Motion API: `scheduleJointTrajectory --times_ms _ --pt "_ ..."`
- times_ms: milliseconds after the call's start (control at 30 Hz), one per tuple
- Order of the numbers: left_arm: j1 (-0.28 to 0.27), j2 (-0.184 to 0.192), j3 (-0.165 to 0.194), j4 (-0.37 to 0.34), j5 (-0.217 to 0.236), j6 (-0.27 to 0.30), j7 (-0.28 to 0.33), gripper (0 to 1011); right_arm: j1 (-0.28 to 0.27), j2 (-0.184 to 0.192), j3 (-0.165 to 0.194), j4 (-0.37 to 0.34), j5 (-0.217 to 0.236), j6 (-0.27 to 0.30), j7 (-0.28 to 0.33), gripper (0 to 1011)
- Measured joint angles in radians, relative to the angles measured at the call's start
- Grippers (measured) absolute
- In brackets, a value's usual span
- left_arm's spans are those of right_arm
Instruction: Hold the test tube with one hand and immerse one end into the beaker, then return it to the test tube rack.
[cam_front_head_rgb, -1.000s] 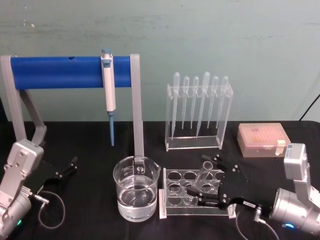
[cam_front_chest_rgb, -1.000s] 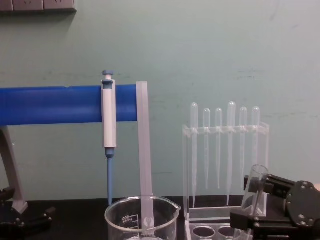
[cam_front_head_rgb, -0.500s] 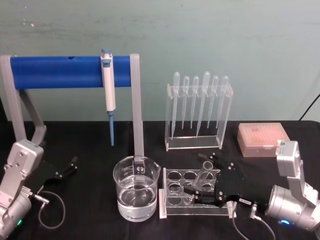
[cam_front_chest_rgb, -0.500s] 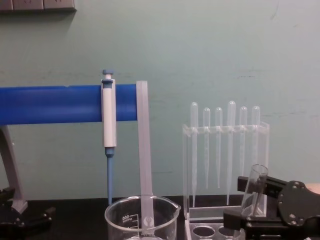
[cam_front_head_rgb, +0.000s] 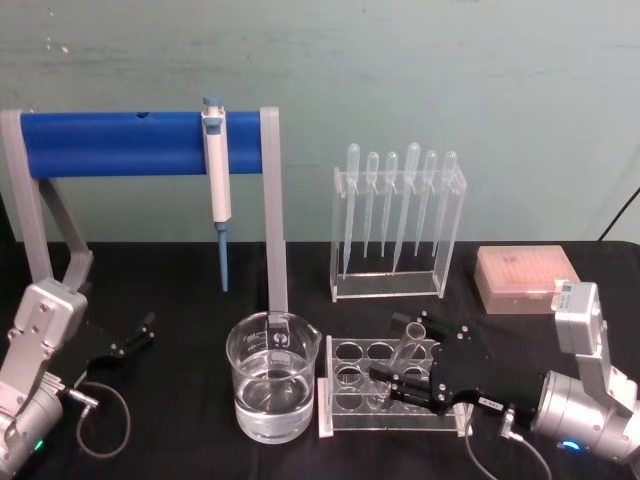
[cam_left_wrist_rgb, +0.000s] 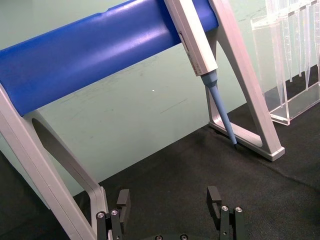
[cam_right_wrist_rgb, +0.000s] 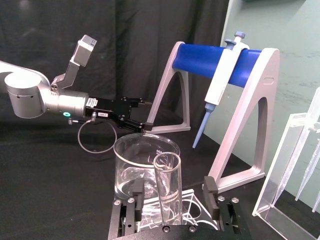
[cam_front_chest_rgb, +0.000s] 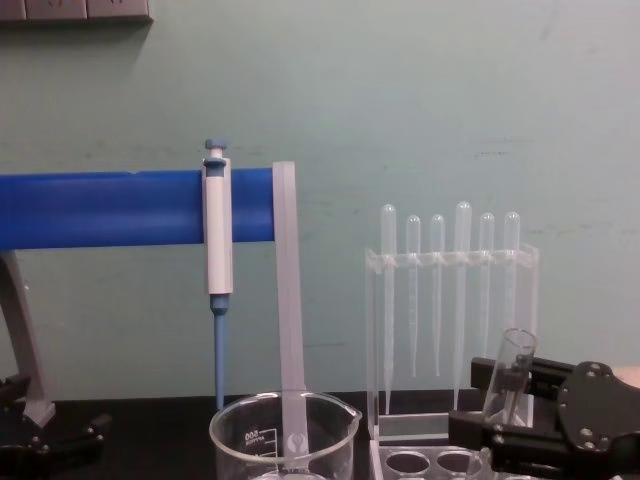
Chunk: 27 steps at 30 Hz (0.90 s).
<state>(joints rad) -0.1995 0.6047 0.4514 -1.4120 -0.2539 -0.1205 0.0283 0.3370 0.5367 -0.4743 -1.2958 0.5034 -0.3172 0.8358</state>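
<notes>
On the black tabletop (cam_front_head_rgb: 180, 290) we look for writing first. The beaker (cam_front_head_rgb: 250, 360) carries white printed marks, but we cannot read them. A small white label (cam_front_head_rgb: 490, 402) sits on the wrist end of the right hand (cam_right_wrist_rgb: 174, 192), and its characters are too small for us to make out.

We see the right hand low over the right end of the test tube rack (cam_front_head_rgb: 345, 415), reaching in from the robot's right. Its two fingers (cam_right_wrist_rgb: 210, 189) stand apart on either side of the test tube (cam_front_head_rgb: 404, 352). In the right wrist view we see a gap between the glass and each finger, so the hand is spread around the tube without gripping it. The tube stands in a hole near the middle of the rack. It is tilted, with its open rim leaning up and to the right.

We find the beaker just left of the rack, partly filled with clear liquid.

We see the left hand (cam_left_wrist_rgb: 168, 199) resting low at the robot's left near the foot of the blue-barred stand (cam_front_head_rgb: 120, 143), with its fingers wide apart and nothing between them. A pipette (cam_front_head_rgb: 216, 180) hangs from that bar. Behind the rack a clear holder (cam_front_head_rgb: 345, 240) carries six thin plastic pipettes, and a pinkish box (cam_front_head_rgb: 527, 278) lies to its right.
</notes>
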Motion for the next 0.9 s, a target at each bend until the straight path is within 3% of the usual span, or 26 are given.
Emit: scheduleJointTrajectory --times_ms 567,900 --pt "0.0 0.0 0.0 0.0 0.0 0.0 0.0 1000 -0.001 0.001 0.001 -0.001 0.002 -0.001 0.0 251" --pt "0.0 0.0 0.0 0.0 0.0 0.0 0.0 1000 -0.001 0.001 0.001 -0.003 0.0 -0.001 -0.002 227"
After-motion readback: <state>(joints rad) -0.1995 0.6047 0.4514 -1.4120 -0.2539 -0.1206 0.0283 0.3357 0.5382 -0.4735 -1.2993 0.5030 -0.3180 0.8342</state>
